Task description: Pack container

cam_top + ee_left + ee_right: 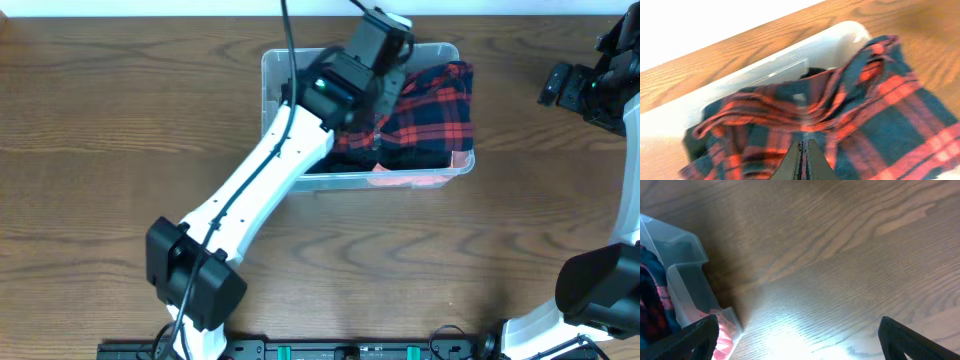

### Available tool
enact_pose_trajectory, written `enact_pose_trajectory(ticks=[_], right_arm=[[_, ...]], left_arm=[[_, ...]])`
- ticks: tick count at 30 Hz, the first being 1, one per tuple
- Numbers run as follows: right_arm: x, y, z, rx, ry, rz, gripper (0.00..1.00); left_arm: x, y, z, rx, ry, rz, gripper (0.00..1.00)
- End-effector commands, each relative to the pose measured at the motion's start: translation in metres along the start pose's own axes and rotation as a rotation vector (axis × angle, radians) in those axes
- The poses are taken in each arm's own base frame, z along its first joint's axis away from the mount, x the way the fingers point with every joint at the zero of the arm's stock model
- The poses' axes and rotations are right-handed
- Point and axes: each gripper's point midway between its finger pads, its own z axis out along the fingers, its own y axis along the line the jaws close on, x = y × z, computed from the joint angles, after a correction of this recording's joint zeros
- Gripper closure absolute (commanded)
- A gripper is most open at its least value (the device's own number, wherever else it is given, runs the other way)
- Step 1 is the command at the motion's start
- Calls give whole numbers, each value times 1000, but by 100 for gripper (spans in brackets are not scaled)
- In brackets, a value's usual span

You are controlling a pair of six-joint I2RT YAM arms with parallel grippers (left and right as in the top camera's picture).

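The container is a clear plastic bin at the back middle of the table. A red and navy plaid cloth fills it and hangs over its right rim. My left gripper reaches high over the bin from the front left. In the left wrist view its fingers are shut, with the plaid cloth bunched at their tips and the container wall behind. My right gripper is open and empty over bare table to the right. In the right wrist view its fingers are wide apart, with the container corner at the left.
Something pink lies under the cloth at the bin's front wall and also shows in the right wrist view. The wooden table stretches to both sides of the bin. The table's back edge runs close behind the bin.
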Motion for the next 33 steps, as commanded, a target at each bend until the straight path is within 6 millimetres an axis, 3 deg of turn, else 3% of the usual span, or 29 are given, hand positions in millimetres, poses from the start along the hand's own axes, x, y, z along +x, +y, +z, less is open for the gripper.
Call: enact_pose_trajectory(ticks=[1,8,15,21,28,33], right_arm=[[-2,-2,-5,3,-14,15,1],[-2,-2,-5,3,-15,15,1],[-2,-2,-5,3,-15,15,1],[-2,-2,-5,3,-15,15,1],[-2,-2,-5,3,-15,15,1],[-2,-2,-5,3,-15,15,1]], left_arm=[[9,-23,14,58,22,16,94],[11,-51,30,95,4,51,94],[34,-61,69,97,55,66,94],[72,-60,113,82,147,99,94],[141,-54,165,52,317,120,94],[179,-49,183,36,412,129,94]])
